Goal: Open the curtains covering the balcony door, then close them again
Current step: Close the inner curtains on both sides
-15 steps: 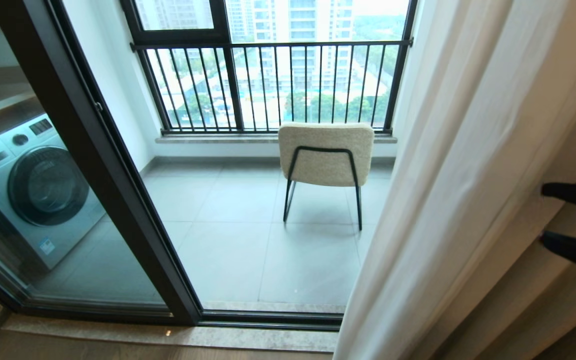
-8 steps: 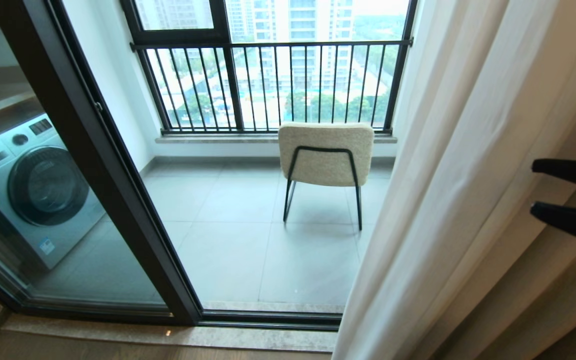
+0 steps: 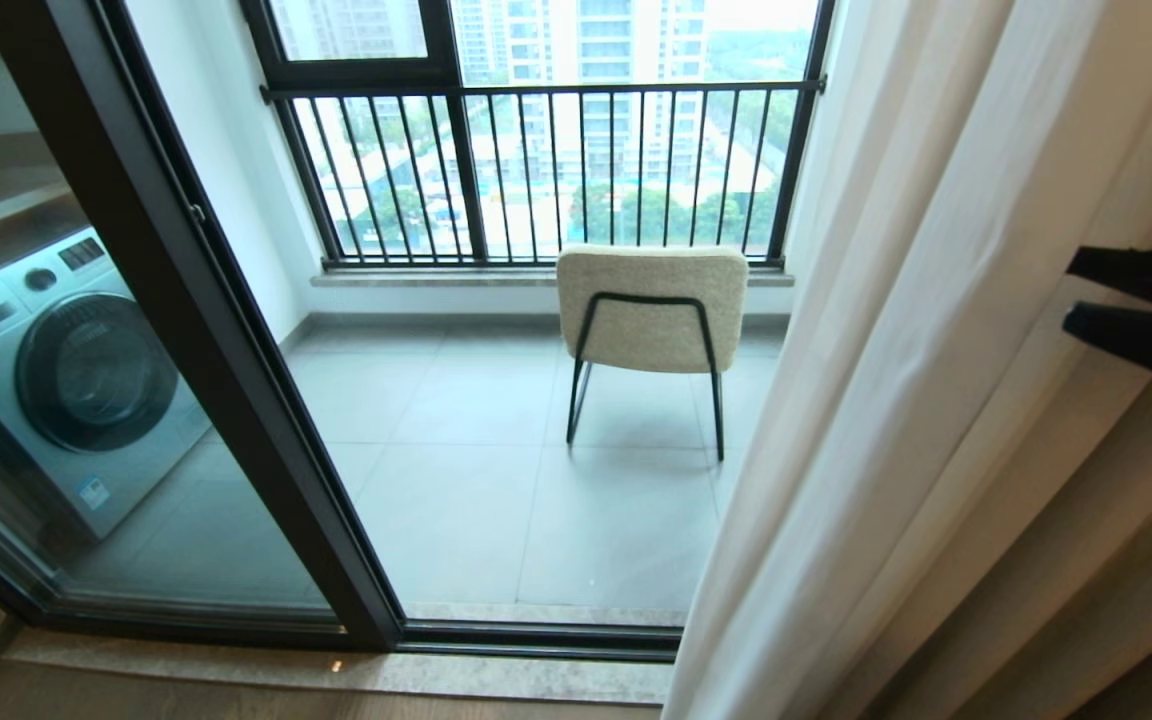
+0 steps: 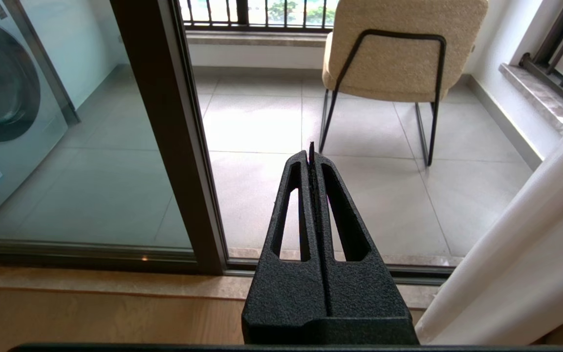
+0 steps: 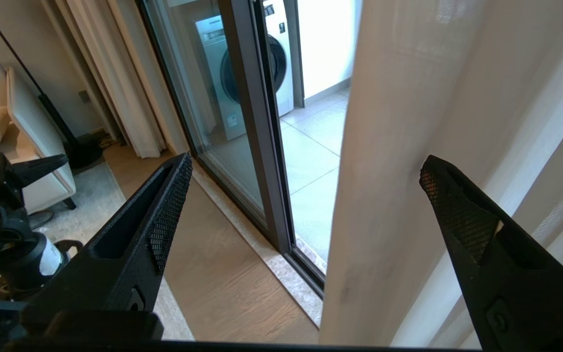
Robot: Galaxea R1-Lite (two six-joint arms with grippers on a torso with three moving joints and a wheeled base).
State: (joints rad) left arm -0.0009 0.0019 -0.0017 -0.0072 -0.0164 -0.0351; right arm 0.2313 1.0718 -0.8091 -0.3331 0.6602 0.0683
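Observation:
The sheer white curtain hangs bunched at the right of the opening, in long folds to the floor. The balcony door, glass in a black frame, stands at the left with the middle uncovered. My right gripper is open at the right edge, level with the curtain's inner folds. In the right wrist view the gripper has its jaws wide, and the curtain's free edge lies between them, apart from both pads. My left gripper is shut on nothing, low before the door frame.
A cream chair stands on the balcony tiles before the black railing. A washing machine sits behind the glass. A thicker tan drape hangs right of the sheer panel. Indoors are a pale armchair and a black stand.
My right gripper has risen along the head view's right edge beside the curtain and its wrist has turned, so its fingers look closer together. The curtain and the left arm have not moved.

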